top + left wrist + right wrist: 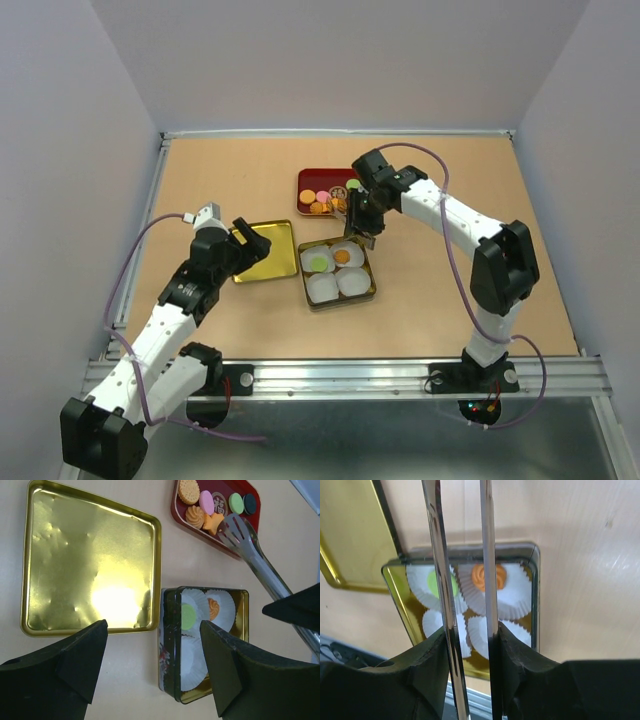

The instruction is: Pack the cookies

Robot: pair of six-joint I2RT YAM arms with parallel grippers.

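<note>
Cookies [206, 502] mostly lie in the red tray [310, 178]; we count two packed, green and orange, in paper cups [192, 665] of the tin [167, 645], two cups bare. Our right gripper [470, 640] clamps the tongs [255, 560]; our left gripper [152, 630] hangs spread, empty.

Light-brown desk [250, 320], matte surface, evenly lit from overhead. Plain pale grey walls [340, 60] close it in at back, left and right. Thin metal trim [340, 131] borders the desk; aluminium rail [350, 375] along the near edge.
</note>
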